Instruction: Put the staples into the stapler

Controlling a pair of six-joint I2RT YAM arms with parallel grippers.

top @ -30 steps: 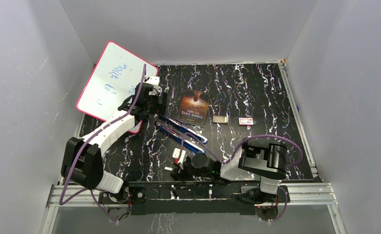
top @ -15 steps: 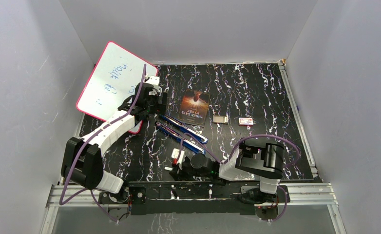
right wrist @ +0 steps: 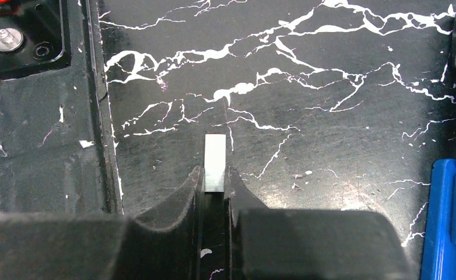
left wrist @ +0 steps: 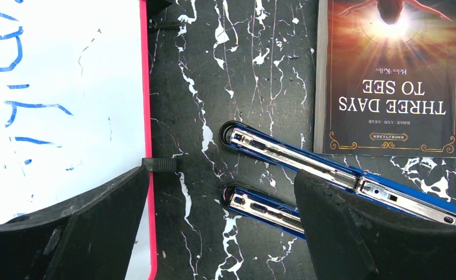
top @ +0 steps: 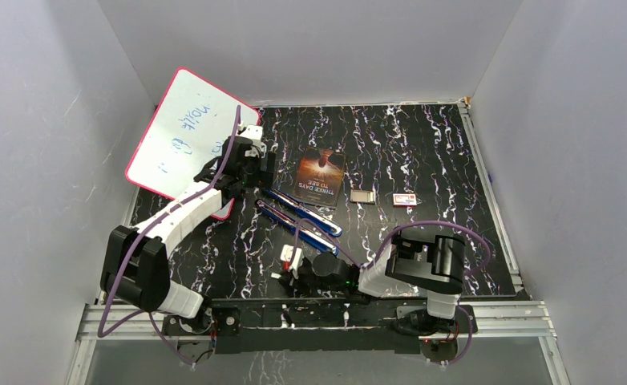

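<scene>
**A:** Where is the strip of staples (right wrist: 216, 156)?

**B:** At the near edge of the black marbled table (right wrist: 330, 87). Its near end sits between the fingertips of the right gripper (right wrist: 216, 184), which are pinched in on it from both sides. Its far end pokes out past them. I cannot tell whether it touches the table.

**A:** And that arm?

**B:** It is folded low, with the forearm reaching left along the near edge and the gripper close to the surface.

**A:** The left gripper (left wrist: 220, 181)?

**B:** Its jaws are spread wide and hold nothing. The arm stretches far out with the wrist facing down over the left ends of the opened blue stapler (left wrist: 307, 163). It sits between the pink-edged whiteboard (left wrist: 56, 105) on the left and the book "Three Days to See" (left wrist: 392, 76) on the right.

**A:** Anything beyond?

**B:** A small red-and-white box (top: 405, 200), right of the book and well apart from both grippers.
</scene>
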